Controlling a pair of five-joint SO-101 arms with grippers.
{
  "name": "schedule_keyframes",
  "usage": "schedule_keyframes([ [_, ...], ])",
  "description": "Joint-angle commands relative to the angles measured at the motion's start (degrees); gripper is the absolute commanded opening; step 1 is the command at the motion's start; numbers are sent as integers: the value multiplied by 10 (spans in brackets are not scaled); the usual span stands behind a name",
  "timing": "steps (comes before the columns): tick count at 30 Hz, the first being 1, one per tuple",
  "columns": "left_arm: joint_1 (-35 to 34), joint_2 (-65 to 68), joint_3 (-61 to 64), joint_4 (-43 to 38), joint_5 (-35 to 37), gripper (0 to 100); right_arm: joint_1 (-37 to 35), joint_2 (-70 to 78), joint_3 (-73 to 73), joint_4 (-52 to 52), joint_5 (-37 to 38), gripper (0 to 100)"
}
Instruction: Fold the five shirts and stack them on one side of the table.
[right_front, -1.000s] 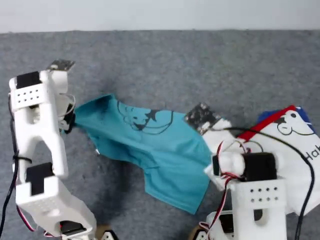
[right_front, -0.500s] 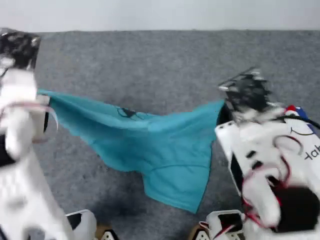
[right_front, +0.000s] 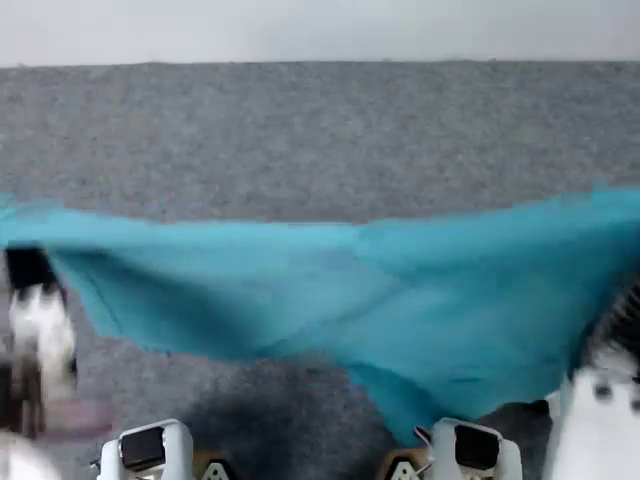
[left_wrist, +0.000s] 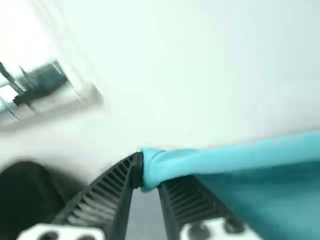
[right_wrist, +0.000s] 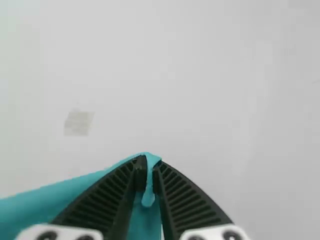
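Note:
A teal shirt (right_front: 400, 300) hangs stretched across the high view, lifted off the grey table (right_front: 320, 130) and spanning from the left edge to the right edge. My left gripper (left_wrist: 146, 172) is shut on one bunched corner of the teal shirt (left_wrist: 240, 165), which trails away from the fingers. My right gripper (right_wrist: 146, 175) is shut on another corner of the teal shirt (right_wrist: 45, 205), with a small tip of cloth poking out between the fingers. Both wrist views face a pale wall. Blurred parts of the arms show at the left (right_front: 35, 330) and right (right_front: 600, 410) edges of the high view.
The two white arm bases (right_front: 150, 450) (right_front: 470, 450) stand at the table's front edge. The far part of the grey table lies bare beyond the raised cloth.
Both arms have risen and pulled apart, lifting the teal shirt off the table and stretching it wide. The white printed shirt at the right is now hidden.

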Motion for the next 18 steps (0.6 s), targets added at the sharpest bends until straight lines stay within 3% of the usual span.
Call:
schedule_keyframes([
  [1, -4, -68, 1, -44, 26, 13, 33, 7, -39, -2, -17, 9],
  [6, -5, -112, 5, -44, 26, 13, 36, 7, -45, 6, -18, 9],
  [10, -4, -98, 113, -43, 8, 13, 36, 13, -41, 14, -18, 9],
  [18, -4, -113, 144, -36, -2, 13, 36, 13, -41, 33, -14, 9],
])
